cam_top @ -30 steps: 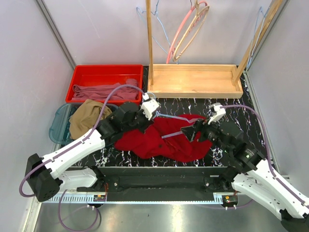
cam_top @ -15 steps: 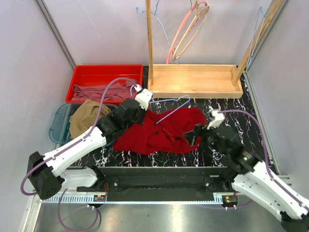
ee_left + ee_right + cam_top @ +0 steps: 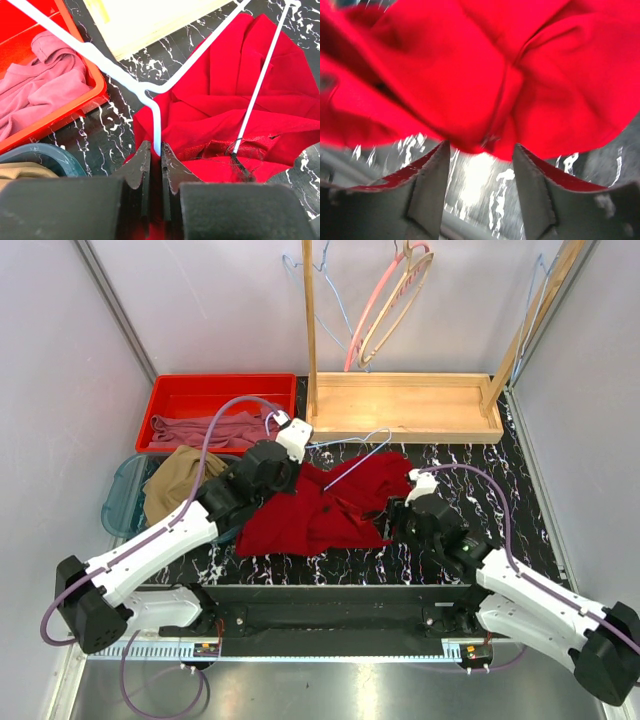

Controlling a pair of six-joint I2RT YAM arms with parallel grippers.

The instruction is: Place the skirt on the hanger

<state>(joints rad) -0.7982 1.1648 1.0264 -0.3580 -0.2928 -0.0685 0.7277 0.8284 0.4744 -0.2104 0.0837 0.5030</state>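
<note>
**A:** Where is the skirt (image 3: 176, 488) lying?

**B:** It is sitting bunched up in the middle of the table (image 3: 470, 475), between both grippers. The hanger is touching it.

**A:** And the hanger (image 3: 156, 125)?

**B:** The light wire hanger is lying across the top of the red garment (image 3: 330, 510), with one shoulder pointing toward the wooden rack base (image 3: 400, 405). The left gripper (image 3: 155, 150) is clamping tight on one thin wire of it, just below a bend, and the fingers are pressing the wire from both sides.

**A:** What is the red garment doing?

**B:** It is spreading crumpled over the middle of the marbled table, between the two arms. One wire of the hanger is running down into its folds.

**A:** And the right gripper (image 3: 480, 165)?

**B:** It is hovering low at the near right edge of the red cloth. Its fingers are standing apart, with the hem hanging just above the gap and the table showing between them, so it is pinching nothing.

**A:** Anything beyond that?

**B:** A mauve-pink cloth (image 3: 205, 428) is lying in the red tray (image 3: 160, 390) behind the tub. A pink hanger (image 3: 375, 310) and more wire ones are hanging on the rack.
</note>
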